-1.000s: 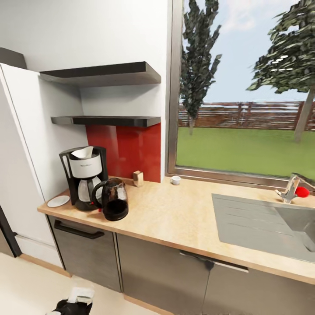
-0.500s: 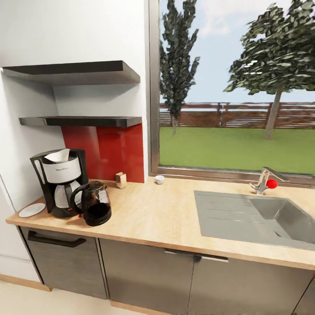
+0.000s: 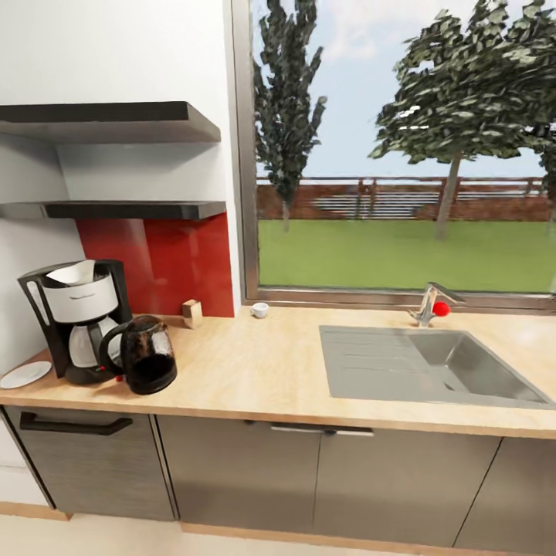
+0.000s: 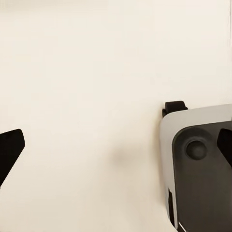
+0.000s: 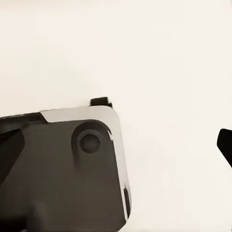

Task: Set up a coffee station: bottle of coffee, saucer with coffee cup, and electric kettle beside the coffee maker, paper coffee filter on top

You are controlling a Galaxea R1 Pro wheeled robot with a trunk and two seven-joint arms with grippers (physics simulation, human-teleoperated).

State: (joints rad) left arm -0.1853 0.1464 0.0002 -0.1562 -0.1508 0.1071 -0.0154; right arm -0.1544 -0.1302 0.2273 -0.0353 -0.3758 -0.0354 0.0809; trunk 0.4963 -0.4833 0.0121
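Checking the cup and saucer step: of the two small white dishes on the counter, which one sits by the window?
The coffee cup, standing under the window frame. The saucer lies flat at the counter's far left, beside the coffee maker.

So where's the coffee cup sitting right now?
In the head view, the coffee cup stands on the countertop by the window sill, between the small tan box and the sink, well right of the coffee maker.
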